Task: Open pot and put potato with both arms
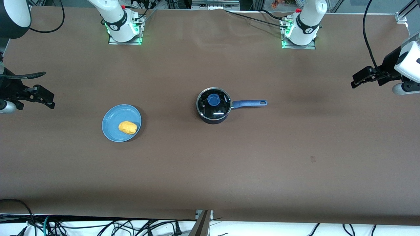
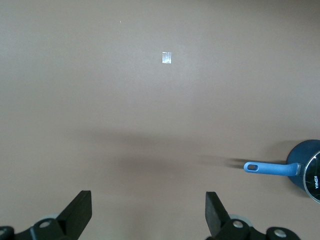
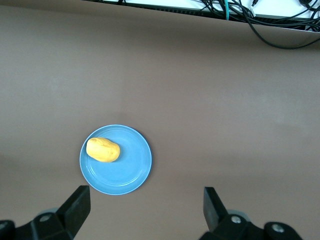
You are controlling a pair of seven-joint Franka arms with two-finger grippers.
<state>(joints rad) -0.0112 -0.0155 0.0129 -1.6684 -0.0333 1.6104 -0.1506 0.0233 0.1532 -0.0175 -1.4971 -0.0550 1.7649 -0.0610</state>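
With both arms parked high, the left gripper (image 2: 148, 215) and right gripper (image 3: 146, 212) spread and empty, the lidded pot (image 1: 213, 105) risks sliding by its small knob; the potato (image 1: 127, 127) sits on the plate (image 1: 113, 117) beside the pot.

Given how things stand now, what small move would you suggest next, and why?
Probably bring the open left gripper over the pot toward the lid's blue knob: the lid is still on, the potato lies on the plate, and both arms wait at the table's ends.
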